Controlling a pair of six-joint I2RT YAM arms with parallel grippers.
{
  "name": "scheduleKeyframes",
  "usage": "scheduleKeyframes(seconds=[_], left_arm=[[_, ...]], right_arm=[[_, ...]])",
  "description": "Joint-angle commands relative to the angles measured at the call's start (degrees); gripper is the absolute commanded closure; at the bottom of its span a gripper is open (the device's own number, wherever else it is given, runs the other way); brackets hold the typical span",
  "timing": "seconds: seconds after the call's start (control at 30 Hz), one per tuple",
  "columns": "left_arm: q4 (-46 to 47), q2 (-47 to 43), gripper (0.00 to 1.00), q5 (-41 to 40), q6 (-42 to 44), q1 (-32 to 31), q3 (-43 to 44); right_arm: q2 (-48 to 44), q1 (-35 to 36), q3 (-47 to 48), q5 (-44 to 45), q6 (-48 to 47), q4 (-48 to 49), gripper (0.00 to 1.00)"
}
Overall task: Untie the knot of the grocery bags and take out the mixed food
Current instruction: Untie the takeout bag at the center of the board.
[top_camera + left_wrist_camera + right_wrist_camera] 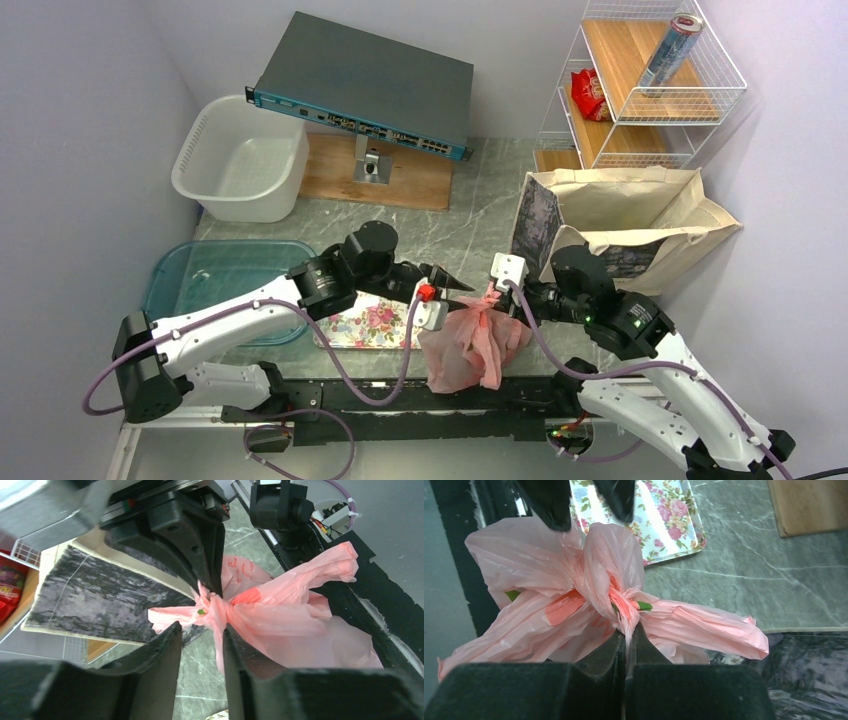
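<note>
Right wrist: knot [625,606] pinched within right end effector [626,632].

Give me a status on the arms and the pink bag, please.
Right gripper shut on the knot. Left gripper open, tips at the knot. Pink plastic bag tied, nothing in the way.

The pink plastic bag [470,350] is thin, translucent and crumpled. It hangs from the right gripper over the near edge of the worktop, about mid-width. The knot [624,605] is tied: a tight twisted lump at the bag's top, with loose tails flaring to either side. The right gripper [626,632] pinches the plastic at the knot. The beige canvas tote [640,215] stands open by the right edge, with its dark printed panel [535,222] facing left.
</note>
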Motion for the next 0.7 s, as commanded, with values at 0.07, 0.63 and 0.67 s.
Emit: scheduleKeyframes(seconds=[0.07,0.63,0.67], left_arm=[[1.97,1.67,0.62,-3.37,0.55,-4.0,1.64],[3.84,4.6,0.88,-11.94,10.26,-6.29,-2.6],[3.79,4.25,0.99,-12.0,11.76,-6.49,-3.26]], right_arm=[[0.54,-0.21,3.49,-4.46,4.54,4.35,1.0],[0.99,-0.19,3.68,-9.52,5.55,4.77,1.0],[1.04,-0.21,3.67,-9.05,6.04,4.85,1.0]])
